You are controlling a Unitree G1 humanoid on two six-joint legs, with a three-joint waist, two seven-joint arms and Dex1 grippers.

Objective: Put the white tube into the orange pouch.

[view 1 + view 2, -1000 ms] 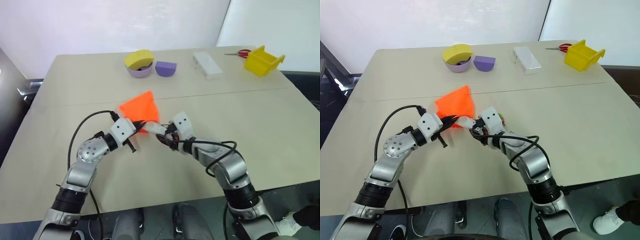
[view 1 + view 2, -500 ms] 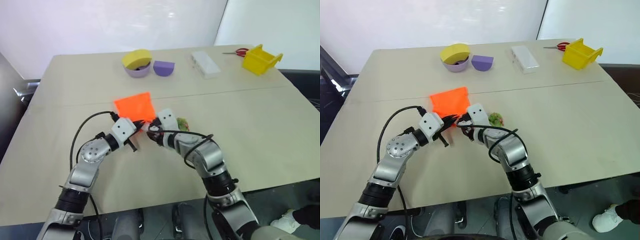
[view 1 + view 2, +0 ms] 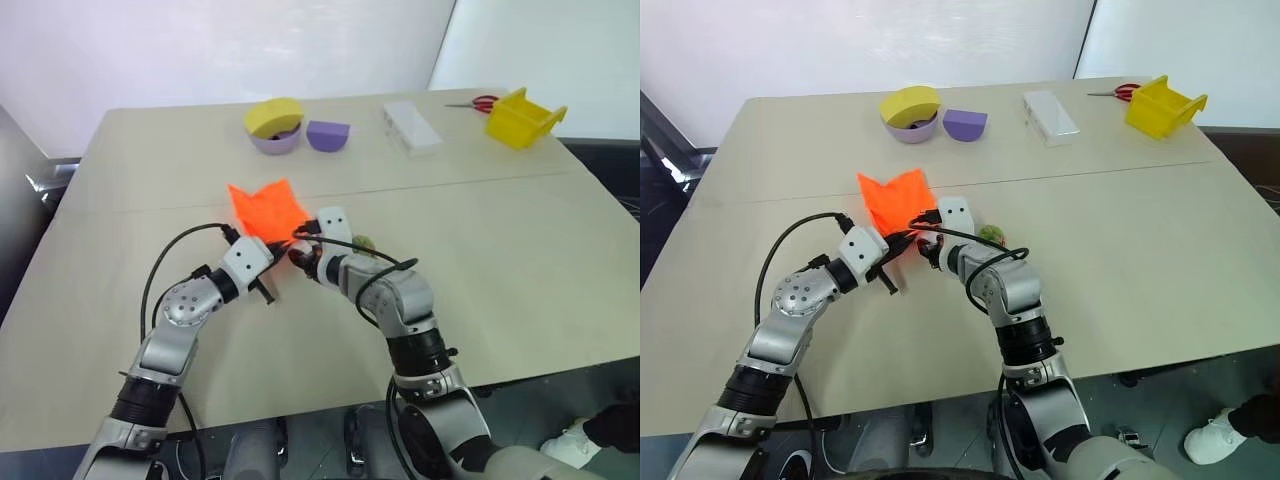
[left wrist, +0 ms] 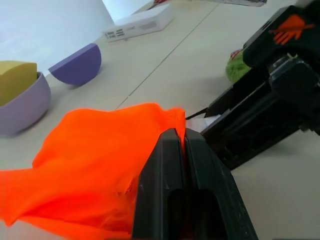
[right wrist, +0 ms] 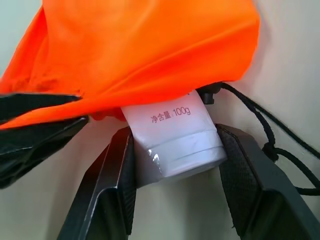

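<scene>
Tube, light and slick, sits clamped at its cap end in the right gripper, nose inside the pouch; the left gripper pinches the limp pouch mouth.

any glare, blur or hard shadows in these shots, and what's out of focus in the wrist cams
Left eye view: even, soft light, faint shadows on the table, no glare. Left wrist view: the orange pouch is sharp, and the white box and purple bowl behind it look about as sharp. Right wrist view: the print on the white tube is readable, and the pouch casts a shadow over the tube's upper part.
</scene>
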